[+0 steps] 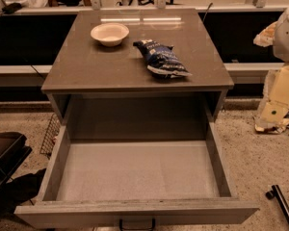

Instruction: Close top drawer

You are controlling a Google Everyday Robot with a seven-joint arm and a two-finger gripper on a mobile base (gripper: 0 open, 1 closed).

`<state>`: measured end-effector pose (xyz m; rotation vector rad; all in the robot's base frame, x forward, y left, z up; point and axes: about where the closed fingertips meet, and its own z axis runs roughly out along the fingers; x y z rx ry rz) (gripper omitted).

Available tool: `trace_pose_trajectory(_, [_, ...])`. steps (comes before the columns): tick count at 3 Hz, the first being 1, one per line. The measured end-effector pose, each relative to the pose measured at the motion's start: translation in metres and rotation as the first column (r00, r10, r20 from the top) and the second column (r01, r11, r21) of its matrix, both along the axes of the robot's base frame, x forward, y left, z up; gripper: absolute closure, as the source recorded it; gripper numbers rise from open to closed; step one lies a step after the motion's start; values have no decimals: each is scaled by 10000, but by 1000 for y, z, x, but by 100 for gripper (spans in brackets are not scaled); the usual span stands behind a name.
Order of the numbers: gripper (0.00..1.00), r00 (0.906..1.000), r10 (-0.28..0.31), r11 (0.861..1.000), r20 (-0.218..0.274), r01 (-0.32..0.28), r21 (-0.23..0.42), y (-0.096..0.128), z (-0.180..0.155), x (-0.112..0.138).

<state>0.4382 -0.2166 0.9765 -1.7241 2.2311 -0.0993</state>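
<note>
The top drawer [135, 170] is pulled far out of the grey cabinet toward the camera. Its light grey inside is empty. Its flat front [135, 211] runs along the bottom edge of the view, with the small black centre handle [137, 224] just showing below it. The two lower drawers are hidden under it. My right gripper is partly in view at the right edge, and nothing touches the drawer.
On the cabinet top [86, 66] stand a white bowl [109, 33] and a blue snack bag [161, 59]. The pale pieces at the right are my gripper's fingers, above the floor. A black bar [282, 205] lies at the lower right. A dark object [5, 153] is at the left.
</note>
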Motion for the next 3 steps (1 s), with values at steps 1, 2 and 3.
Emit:
trace_pose_trajectory(1, [0, 10000, 0, 10000, 2, 0, 0, 0, 0, 0])
trace_pose_trajectory(2, [18, 10000, -60, 10000, -17, 60, 11, -5, -18, -11])
trace_pose_trajectory(3, [41, 9997, -203, 9997, -110, 205, 161, -15, -53, -35])
